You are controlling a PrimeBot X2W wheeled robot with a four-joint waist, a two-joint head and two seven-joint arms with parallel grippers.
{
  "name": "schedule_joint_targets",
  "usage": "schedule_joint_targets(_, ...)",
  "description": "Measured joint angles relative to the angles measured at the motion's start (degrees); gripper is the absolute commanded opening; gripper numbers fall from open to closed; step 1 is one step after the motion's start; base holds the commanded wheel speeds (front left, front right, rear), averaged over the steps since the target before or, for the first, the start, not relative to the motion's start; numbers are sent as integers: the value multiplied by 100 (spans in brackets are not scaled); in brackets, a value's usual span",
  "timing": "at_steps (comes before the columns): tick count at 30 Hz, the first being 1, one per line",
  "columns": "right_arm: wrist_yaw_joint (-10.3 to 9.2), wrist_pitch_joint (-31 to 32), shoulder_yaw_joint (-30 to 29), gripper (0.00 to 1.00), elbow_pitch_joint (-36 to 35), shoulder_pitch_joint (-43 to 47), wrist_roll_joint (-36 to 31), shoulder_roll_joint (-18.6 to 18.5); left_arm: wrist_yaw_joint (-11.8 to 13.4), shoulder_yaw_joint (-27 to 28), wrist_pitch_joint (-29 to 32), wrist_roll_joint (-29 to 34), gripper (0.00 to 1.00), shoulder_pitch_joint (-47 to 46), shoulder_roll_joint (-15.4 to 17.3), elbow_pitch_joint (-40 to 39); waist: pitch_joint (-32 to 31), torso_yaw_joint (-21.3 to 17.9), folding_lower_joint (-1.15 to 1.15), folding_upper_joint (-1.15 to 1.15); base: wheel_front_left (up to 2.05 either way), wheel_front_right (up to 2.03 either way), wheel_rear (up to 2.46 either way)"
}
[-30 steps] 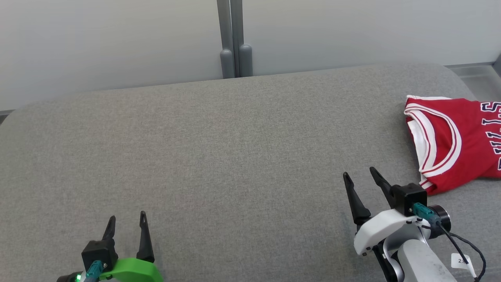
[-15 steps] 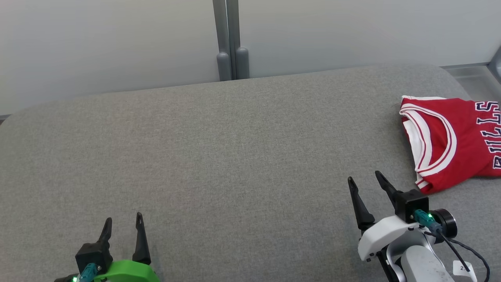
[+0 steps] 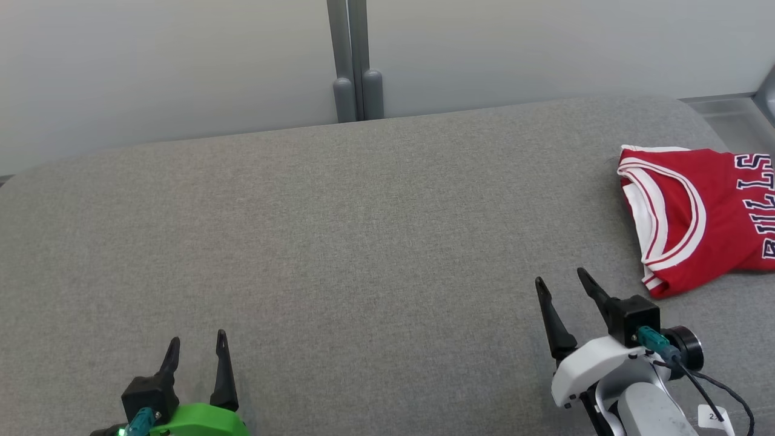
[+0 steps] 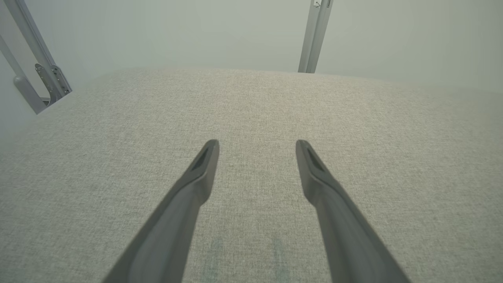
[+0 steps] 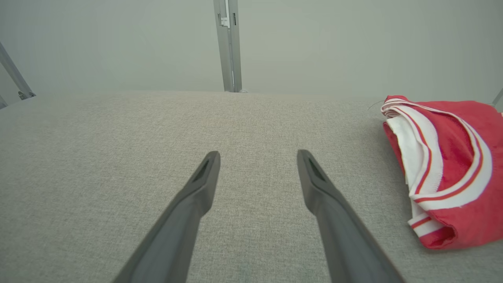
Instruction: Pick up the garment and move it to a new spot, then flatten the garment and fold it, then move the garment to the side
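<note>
The garment [image 3: 714, 224] is a red jersey with white trim and dark lettering, folded and lying at the far right of the grey padded table [image 3: 363, 242]; its right part runs off the head view. In the right wrist view the garment [image 5: 456, 173] lies to the right of the fingers. My right gripper [image 3: 560, 278] stands open just left of and nearer than the jersey, holding nothing, its tips [image 5: 257, 154] over bare fabric. My left gripper [image 3: 197, 339] is open and empty at the lower left, above bare table [image 4: 255, 143].
A pale wall runs behind the table with a grey vertical post [image 3: 354, 60] at its middle. A metal bracket [image 4: 43, 78] shows off the table's left end. The table's right edge curves down just beyond the jersey.
The head camera has shifted slightly, so the whole picture sits a little further left. Both grippers stay open and near the same places; the jersey lies unmoved.
</note>
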Motion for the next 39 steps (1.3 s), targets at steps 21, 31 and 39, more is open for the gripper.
schedule_joint_targets(21, 1, 103, -27, 0, 339, 325, 175, 46, -45, 37, 104, -148, 0, 115, -55, 339, 37, 27, 0, 0, 0, 0, 0)
schedule_joint_targets(31, 1, 378, -171, 0, 140, 324, 1368, 44, -111, 119, 363, -1234, 0, 109, -55, 167, 41, 47, 0, 0, 0, 0, 0)
schedule_joint_targets(39, 1, 567, -258, 0, -24, 331, 2210, 44, -174, 179, 559, -2020, 0, 91, -54, 18, 45, 63, 0, 0, 0, 0, 0)
